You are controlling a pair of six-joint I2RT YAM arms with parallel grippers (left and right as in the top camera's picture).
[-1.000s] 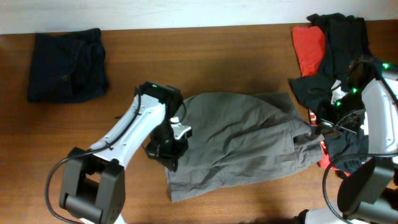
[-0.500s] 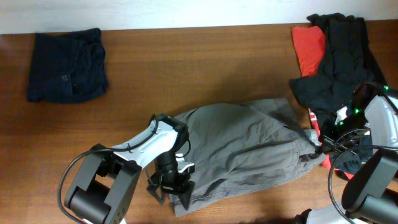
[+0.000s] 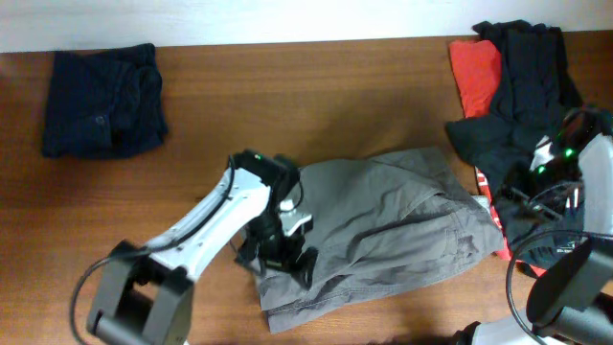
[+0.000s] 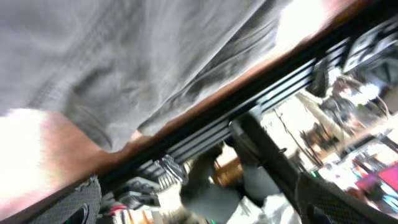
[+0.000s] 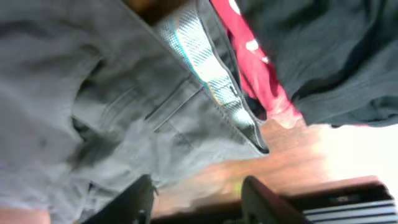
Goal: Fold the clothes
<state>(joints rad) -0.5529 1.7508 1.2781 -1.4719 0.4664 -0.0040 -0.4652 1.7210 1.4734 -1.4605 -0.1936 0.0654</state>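
- On the middle of the wooden table [image 3: 316, 105], the grey garment [image 3: 383, 230] is laid out wide and rumpled, with its long side running left to right.
- At that garment's lower left edge, the left gripper [image 3: 283, 257] is moving over the cloth. In the left wrist view its fingers [image 4: 78, 202] are spread wide with nothing caught between them, so it's released.
- Over on the right, the right gripper [image 5: 199, 198] is also seen with its fingers splayed and no fabric pinched, so it's released too. It's pointed at the spot where the grey garment meets the pile.
- A striped, checked lining band [image 5: 208, 68] is shown along the grey garment's turned-up edge, with seam lines stitched just beside it.
- Some white marks are printed on the red garment [image 5: 252, 62], but they're too blurred to be read.
- The black garment [image 3: 522, 86] is heaped at the table's right end, partly over a red-orange piece [image 3: 476, 72].
- A navy garment [image 3: 101, 101] is set down folded at the far left corner, well apart from everything else.
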